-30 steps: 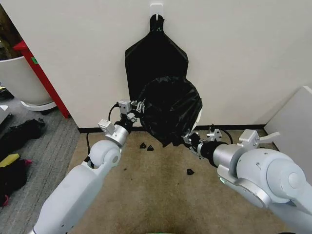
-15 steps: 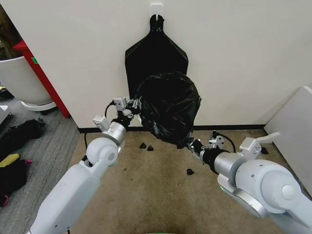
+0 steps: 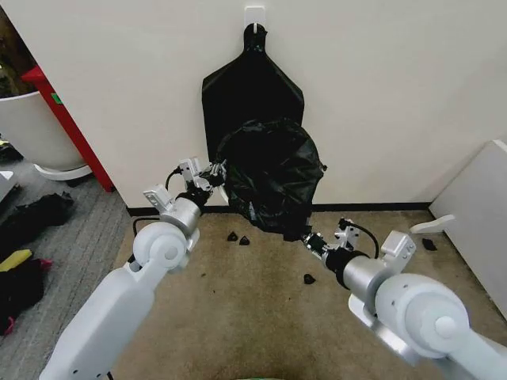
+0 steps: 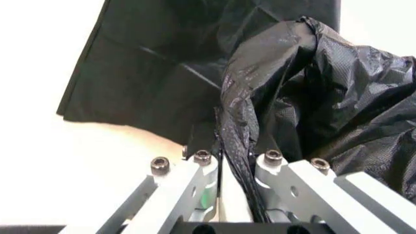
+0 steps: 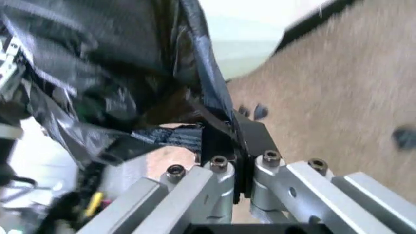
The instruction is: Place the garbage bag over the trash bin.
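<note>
Two grippers stretch one thin bag

Both grip the garbage bag (image 3: pixel 272 178) in front of the wall: left gripper (image 3: pixel 216 171) pinches its upper edge, right gripper (image 3: pixel 310 237) its lower corner. Light, limp, slippery film; hold at the rim

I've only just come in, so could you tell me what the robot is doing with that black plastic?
The robot pulls the garbage bag over the trash bin with both arms, in front of the wall. The left gripper is shut on the bag's upper left edge, and the right gripper is shut on its lower right corner. Behind it, a flat bunch of black bags hangs from a wall hook.
</note>
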Tool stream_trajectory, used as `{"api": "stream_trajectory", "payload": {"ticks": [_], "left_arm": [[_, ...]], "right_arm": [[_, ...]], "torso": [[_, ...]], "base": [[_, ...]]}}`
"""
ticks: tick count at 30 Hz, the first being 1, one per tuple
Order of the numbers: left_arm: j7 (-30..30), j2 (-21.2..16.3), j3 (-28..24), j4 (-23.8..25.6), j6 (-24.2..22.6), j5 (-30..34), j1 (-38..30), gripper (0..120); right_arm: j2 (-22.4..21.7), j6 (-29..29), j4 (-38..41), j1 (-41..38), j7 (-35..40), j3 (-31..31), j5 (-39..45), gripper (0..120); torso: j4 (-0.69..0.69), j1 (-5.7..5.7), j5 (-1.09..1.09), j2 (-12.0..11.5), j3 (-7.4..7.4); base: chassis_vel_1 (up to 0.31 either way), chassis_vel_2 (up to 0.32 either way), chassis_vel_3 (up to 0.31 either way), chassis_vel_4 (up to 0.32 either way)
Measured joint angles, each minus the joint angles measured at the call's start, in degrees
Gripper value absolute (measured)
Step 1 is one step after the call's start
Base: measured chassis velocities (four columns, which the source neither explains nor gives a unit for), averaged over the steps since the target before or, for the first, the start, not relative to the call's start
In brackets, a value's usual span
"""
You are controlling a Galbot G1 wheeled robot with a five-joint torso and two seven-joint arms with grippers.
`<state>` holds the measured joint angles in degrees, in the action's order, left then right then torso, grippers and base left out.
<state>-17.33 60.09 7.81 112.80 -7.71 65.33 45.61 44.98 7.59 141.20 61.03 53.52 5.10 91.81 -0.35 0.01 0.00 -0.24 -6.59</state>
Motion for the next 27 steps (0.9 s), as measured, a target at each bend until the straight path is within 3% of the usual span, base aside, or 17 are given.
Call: {"api": "stream_trajectory", "payload": {"ticks": [7,17,27], "left_arm": [[-3.4,0.6,-1.0,-0.7,-0.3,0.4,-1.1,4],[-3.0,1.0,-2.1,-0.1,-1.8,1.0,-0.4,4],[-2.8,0.9,-1.5,2.3,-3.9,6.0,0.4,4]], "right_arm": [[-0.9,2.4,-0.3,4.3,-6.1,-1.2,-10.7,0],[0.7,3.4,-2.8,3.8,-10.7,-4.6,-16.0,0],[1.5,3.4,-6.3,1.8,-11.2,-6.2,-19.6,0]], "torso": [[0.00,0.00,0.00,0.0,0.00],[0.00,0.00,0.00,0.0,0.00],[0.01,0.00,0.00,0.0,0.00]], "base": [[0.000,0.000,0.000,0.000],[0.000,0.000,0.000,0.000],[0.000,0.000,0.000,0.000]]}}
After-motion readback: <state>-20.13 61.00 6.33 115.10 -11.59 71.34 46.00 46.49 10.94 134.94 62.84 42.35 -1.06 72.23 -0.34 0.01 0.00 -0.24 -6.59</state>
